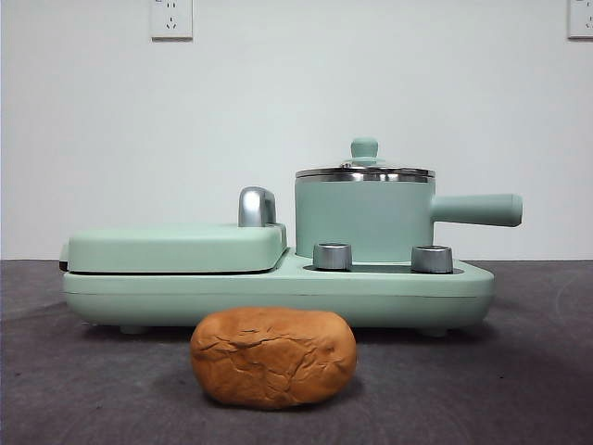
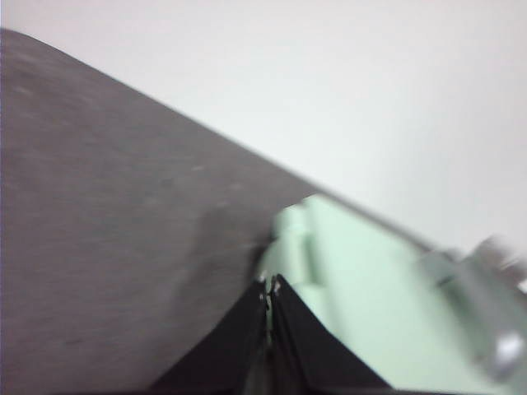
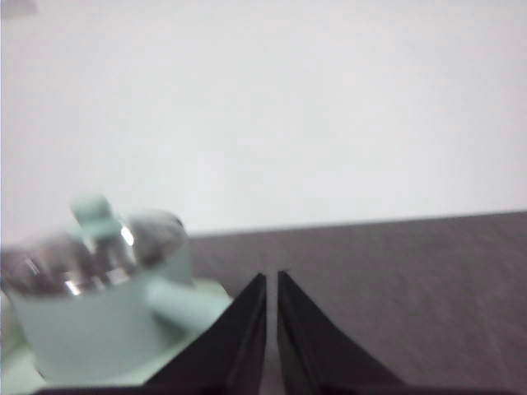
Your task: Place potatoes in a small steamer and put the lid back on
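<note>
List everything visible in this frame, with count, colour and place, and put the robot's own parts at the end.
bread roll: one, orange-brown, cracked crust, on the table in front of the cooker base.
small steamer: one, mint-green with steel rim, on the base's right half, handle pointing right.
lid: one, glass with steel rim and mint-green knob, seated on the steamer.
grill cover: one, mint-green, closed, on the base's left half; chrome handle behind it.
cooker base: one, mint-green, on the table.
dials: two, grey metal, in front of the steamer.
table: one, dark grey.
wall sockets: two, white, high on the wall.
left gripper: black, shut, near the base's edge.
right gripper: black, shut, beside the steamer.
</note>
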Controlling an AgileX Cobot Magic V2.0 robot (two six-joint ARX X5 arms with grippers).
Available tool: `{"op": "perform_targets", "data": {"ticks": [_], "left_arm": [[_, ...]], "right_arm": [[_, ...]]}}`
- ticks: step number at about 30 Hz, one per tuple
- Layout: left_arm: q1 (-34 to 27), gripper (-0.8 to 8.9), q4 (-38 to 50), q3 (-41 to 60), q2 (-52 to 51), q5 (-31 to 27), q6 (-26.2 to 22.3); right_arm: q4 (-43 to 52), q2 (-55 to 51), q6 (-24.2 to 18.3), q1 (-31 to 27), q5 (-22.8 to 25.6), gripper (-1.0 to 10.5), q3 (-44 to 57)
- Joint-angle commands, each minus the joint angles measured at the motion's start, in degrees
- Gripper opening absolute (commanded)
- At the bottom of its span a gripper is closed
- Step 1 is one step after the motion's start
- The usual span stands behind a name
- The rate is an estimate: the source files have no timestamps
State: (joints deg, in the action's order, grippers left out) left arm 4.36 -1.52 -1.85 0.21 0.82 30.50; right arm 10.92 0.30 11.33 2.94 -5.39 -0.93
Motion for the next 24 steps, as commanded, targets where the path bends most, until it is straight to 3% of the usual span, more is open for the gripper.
{"op": "perform_targets", "data": {"ticks": [1, 7, 10, 15, 20, 24], "left_arm": [[0.0, 0.06, 4.3, 1.0, 0.0, 3.0, 6.6], [0.1, 0.06, 18.7, 1.0, 0.0, 6.9, 6.6], [0.1, 0.06, 21.4, -0.5, 0.0, 7.4, 6.6], [0.0, 0.09, 13.9, -7.5, 0.6, 7.3, 5.5], [0.0, 0.09, 3.2, -17.4, 4.3, 7.3, -0.2], [0.1, 0.09, -7.8, -26.0, 10.0, 7.4, -5.4]], "right_arm": [[4.6, -0.1, 7.7, 0.1, -0.5, 0.2, 0.2], [11.0, -0.1, 12.2, 0.1, -4.1, 0.2, -0.8], [11.0, -0.1, 11.9, 0.3, -5.3, 0.2, -2.4], [8.1, -0.1, 10.1, 0.3, -6.7, 0.1, -7.2], [-9.0, 2.3, 9.4, 0.3, -6.7, 0.1, -16.7], [-20.3, 7.3, 5.5, 0.3, -8.3, 0.1, -23.8]]}}
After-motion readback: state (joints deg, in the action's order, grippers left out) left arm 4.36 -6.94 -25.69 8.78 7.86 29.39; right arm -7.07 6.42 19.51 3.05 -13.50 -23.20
